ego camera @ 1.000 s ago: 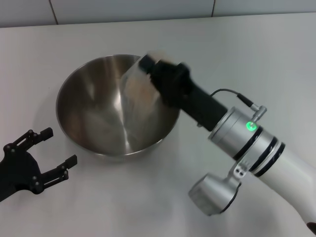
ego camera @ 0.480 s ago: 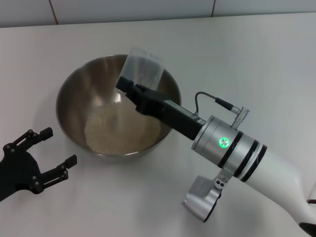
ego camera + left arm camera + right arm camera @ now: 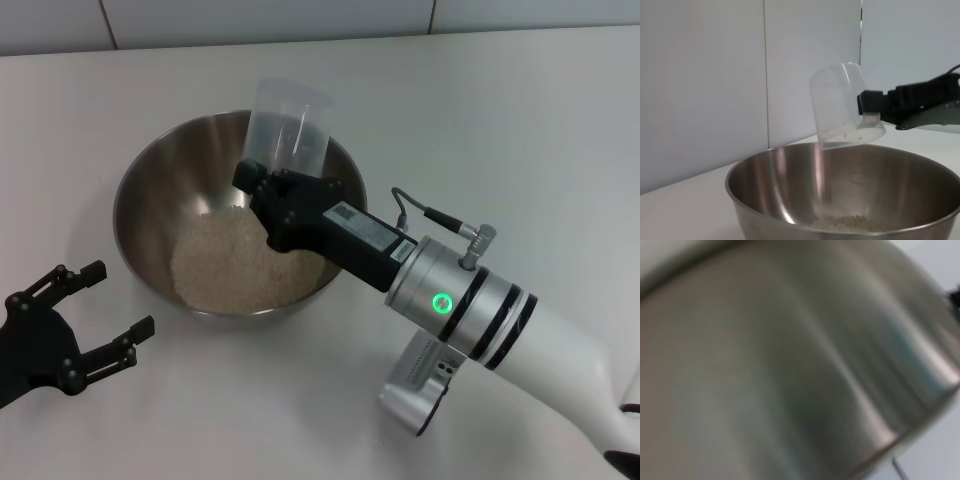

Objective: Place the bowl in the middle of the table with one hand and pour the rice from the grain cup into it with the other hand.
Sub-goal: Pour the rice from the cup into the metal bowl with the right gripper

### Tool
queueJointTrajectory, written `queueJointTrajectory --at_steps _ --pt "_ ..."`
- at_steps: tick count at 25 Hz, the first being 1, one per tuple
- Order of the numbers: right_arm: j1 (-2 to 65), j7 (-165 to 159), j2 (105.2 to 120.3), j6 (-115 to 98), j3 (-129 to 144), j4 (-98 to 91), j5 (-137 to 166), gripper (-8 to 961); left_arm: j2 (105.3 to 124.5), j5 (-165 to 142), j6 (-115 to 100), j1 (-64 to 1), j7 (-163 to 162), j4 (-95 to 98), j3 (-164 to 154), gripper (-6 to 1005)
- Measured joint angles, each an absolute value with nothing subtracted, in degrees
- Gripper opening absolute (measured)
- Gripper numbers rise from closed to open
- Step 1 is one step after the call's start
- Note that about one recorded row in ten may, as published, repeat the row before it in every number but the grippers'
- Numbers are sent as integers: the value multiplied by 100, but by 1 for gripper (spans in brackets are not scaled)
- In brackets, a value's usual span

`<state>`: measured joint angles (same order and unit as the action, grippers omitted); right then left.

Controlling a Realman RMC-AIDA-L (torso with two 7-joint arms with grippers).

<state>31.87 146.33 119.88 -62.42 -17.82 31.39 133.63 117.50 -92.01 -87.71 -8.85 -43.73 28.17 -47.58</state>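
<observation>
The steel bowl [image 3: 135, 195] stands on the white table [image 3: 500, 110], left of centre, with a pale heap of rice [image 3: 235, 262] in its bottom. My right gripper [image 3: 268, 178] is shut on the clear grain cup [image 3: 288, 125] and holds it tilted above the bowl's far right rim. The cup [image 3: 842, 107] looks empty but for a few stuck grains. The left wrist view shows the bowl [image 3: 770, 200] from the side, with the right gripper [image 3: 875, 102] on the cup. My left gripper [image 3: 120, 297] rests open near the table's front left, apart from the bowl. The bowl's wall [image 3: 790, 365] fills the right wrist view.
A tiled wall [image 3: 270, 20] runs along the table's far edge. My right arm [image 3: 470, 300] reaches across the table from the front right towards the bowl.
The rice has left the cup and now lies in the bowl. My right wrist has turned back and holds the empty cup above the rim. The left arm has stayed put.
</observation>
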Motion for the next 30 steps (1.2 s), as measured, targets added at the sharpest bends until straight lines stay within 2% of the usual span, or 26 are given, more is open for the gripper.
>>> queueJointTrajectory --at_steps 4,7,15,20,30 --pt "3020 13157 11988 -6240 -1799 3458 13205 12 11763 -9203 -8772 -851 -4362 2833 -4732 868" --pt "2849 10634 11988 -6346 -1811 3721 12869 12 11773 -9203 -8772 -843 -4353 2847 -4730 868" --pt "2832 7633 11986 -6563 -1950 4236 11143 11 11777 -9202 -8780 -852 -4360 2857 -4728 868" --pt "2772 5867 11959 -6610 -2143 4294 11130 11 11784 -9202 -8788 -869 -4346 2864 -4736 868" --pt "2723 2029 11920 -6854 -2545 3307 11159 20 11786 -9202 -8825 -843 -4322 2865 -4719 868"
